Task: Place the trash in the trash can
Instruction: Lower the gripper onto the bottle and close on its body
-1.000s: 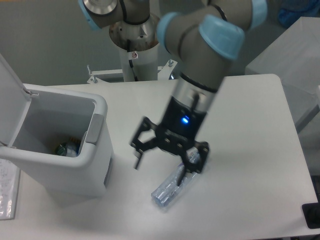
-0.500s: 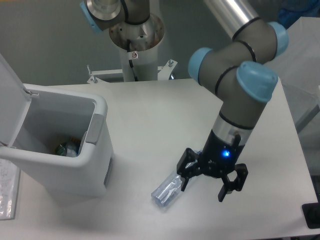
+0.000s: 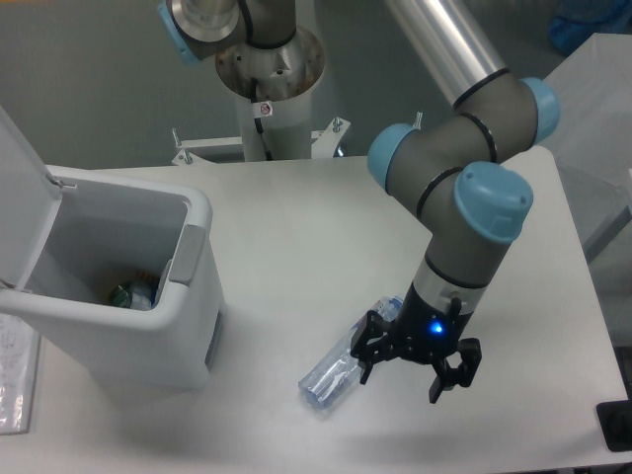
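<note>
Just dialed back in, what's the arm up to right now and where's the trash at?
The gripper is open and coming down over the table, just right of the clear plastic bottle, which lies on its side and is not held. The white trash can stands at the left with its lid up, and something already lies inside it; what that is I cannot tell. The bottle is yet to be picked up and binned.
</note>
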Motion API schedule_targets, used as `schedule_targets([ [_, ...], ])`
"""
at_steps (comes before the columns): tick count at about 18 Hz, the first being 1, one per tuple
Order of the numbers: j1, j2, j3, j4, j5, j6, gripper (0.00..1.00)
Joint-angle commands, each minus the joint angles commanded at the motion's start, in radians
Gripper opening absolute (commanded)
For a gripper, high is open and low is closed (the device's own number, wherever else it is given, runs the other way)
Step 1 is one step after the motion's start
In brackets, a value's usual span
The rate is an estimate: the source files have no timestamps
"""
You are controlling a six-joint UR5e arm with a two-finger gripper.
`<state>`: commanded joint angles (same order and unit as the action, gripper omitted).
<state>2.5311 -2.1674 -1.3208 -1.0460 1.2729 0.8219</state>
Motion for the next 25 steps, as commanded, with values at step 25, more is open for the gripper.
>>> schedule_targets([
  [25, -0.169, -0.1, 0.003, -0.062, 0.273, 0.118, 1.0],
])
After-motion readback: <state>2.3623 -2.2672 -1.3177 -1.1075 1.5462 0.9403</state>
